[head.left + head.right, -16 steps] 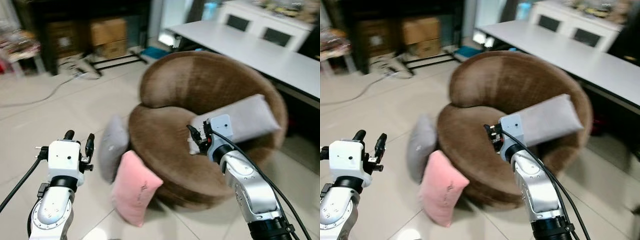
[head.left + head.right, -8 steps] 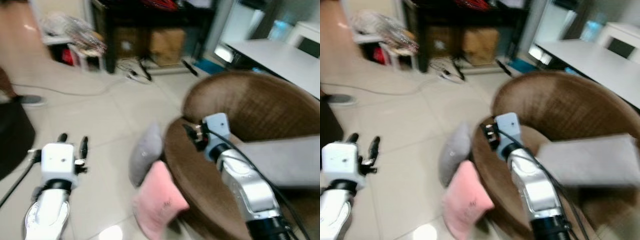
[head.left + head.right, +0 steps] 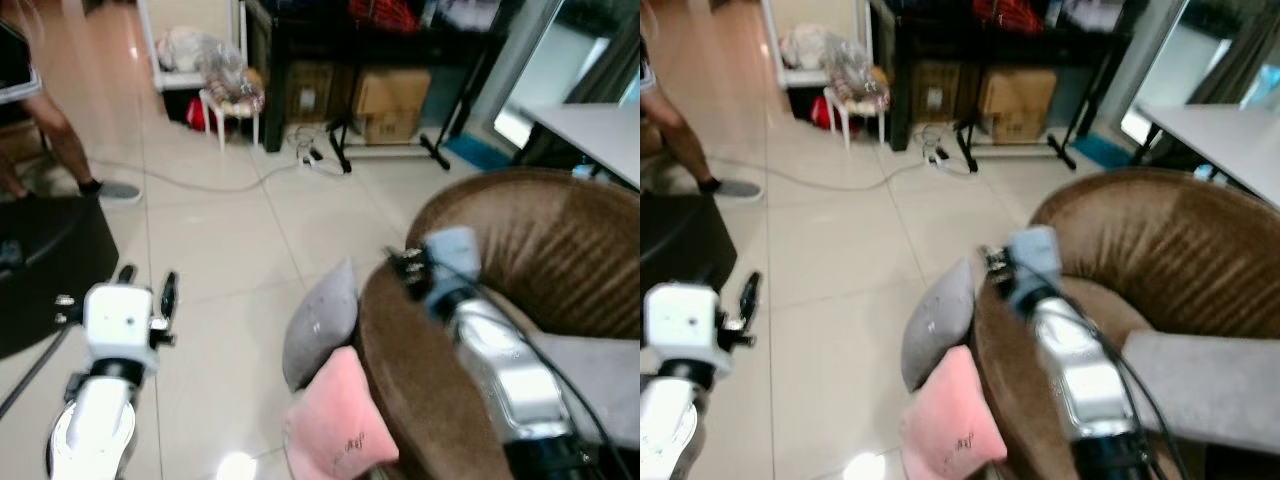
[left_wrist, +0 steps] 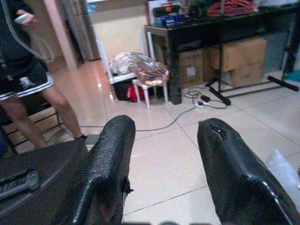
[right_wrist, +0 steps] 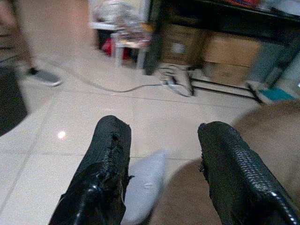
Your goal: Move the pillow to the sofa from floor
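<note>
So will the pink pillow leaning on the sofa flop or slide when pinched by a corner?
The pink pillow looks soft and plump, so it probably sags. It seems light. The tile floor is glossy, so a push may slide it.

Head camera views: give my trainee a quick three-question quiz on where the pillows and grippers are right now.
1. True or false: the pink pillow lies on the sofa seat.
2. What leans on the sofa's side just above the pink pillow? A) grey pillow B) cardboard box C) white stool
3. Fill in: the left gripper and right gripper both hold ____.

Key: 1 false, it is on the floor; 2 A; 3 nothing, both open.
</note>
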